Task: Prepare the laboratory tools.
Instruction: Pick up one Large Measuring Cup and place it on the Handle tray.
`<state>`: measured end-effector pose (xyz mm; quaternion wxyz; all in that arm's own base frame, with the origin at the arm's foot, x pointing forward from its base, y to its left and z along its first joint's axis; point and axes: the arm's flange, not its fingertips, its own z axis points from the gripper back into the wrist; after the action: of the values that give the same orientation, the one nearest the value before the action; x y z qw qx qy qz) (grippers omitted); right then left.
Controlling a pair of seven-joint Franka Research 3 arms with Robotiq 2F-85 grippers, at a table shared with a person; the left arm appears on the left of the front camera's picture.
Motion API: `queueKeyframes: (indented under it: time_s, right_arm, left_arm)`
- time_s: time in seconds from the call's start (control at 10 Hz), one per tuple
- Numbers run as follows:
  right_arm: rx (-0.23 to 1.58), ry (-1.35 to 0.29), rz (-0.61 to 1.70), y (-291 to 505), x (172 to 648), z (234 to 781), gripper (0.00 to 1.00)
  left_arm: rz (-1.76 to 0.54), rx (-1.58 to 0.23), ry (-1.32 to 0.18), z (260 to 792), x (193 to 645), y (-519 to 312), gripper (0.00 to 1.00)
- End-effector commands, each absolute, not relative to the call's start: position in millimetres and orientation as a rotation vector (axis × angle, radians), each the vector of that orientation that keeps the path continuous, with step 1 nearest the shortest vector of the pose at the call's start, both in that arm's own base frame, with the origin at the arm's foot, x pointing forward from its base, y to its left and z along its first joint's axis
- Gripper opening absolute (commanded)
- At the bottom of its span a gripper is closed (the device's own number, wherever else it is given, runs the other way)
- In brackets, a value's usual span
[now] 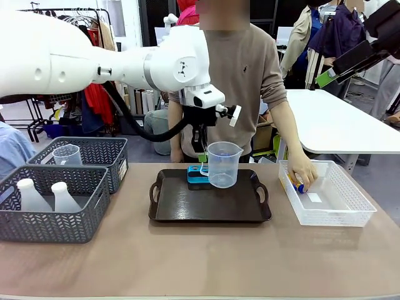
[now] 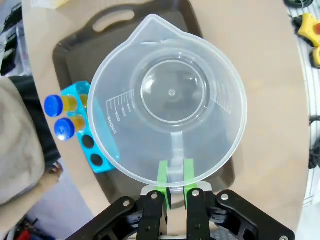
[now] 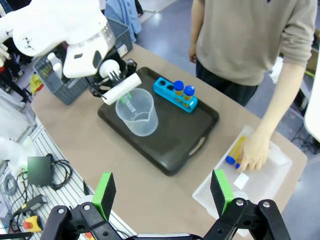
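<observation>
1. Right pincer [image 3: 164,192]: nearest to me, hanging above the near side of the worktop [image 1: 200,262]. Its jaws are spread wide with nothing between them.
2. Near grey basket [image 1: 50,215], near left of the worktop. It holds two frosted white flasks [image 1: 31,195], both upright. I see no flask on the tray, so I count this item as outstanding.
3. Far grey basket [image 1: 94,156], just behind the first. It holds one spare clear beaker [image 1: 67,154].
4. Dark tray [image 1: 187,203], middle of the worktop, handles to either side. This looks like the collecting point for the set.
5. Measuring beaker [image 2: 170,95]: clear, upright, over the tray's far half. The left pincer [image 2: 176,175] is clamped on its handle, a green pad on each side. I cannot tell whether its base touches the tray, and it has not been released.
6. Blue rack [image 2: 89,151], at the tray's far edge, just beside the beaker. Two amber tubes with blue caps [image 2: 55,105] stand in it, and two holes are empty.
7. White crate [image 1: 331,219], right of the tray. The person's hand [image 1: 304,175] rests on the loose tubes [image 3: 235,150] lying inside; they look like two.
8. Tally, by my estimate: half the tubes are racked. The beaker is arriving. The flask and the remaining tubes are yet to come.
</observation>
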<state>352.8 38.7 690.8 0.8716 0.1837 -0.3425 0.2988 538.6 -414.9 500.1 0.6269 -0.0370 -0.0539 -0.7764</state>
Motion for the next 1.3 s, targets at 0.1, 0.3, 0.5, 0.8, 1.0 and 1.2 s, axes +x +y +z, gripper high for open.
queueKeyframes:
  time_s: [0.1,0.3,0.5,0.8,1.0,1.2]
  right_arm:
    - [0.399,-0.72,0.631,39,353,691,1.0]
    - [0.399,-0.72,0.631,39,353,691,1.0]
    - [0.399,-0.72,0.631,39,353,691,1.0]
    - [0.399,-0.72,0.631,39,353,691,1.0]
    - [0.399,-0.72,0.631,39,353,691,1.0]
    - [0.399,-0.72,0.631,39,353,691,1.0]
  left_arm:
    - [-1.832,-0.068,-0.125,467,567,-445,0.0]
    - [-1.848,-0.058,-0.106,439,583,-463,0.0]
    - [-1.85,-0.071,-0.106,421,587,-472,0.0]
    - [-1.843,-0.075,-0.111,407,592,-471,0.0]
    - [-1.839,-0.084,-0.112,402,594,-471,0.0]
    - [-1.841,-0.075,-0.094,393,594,-467,0.0]
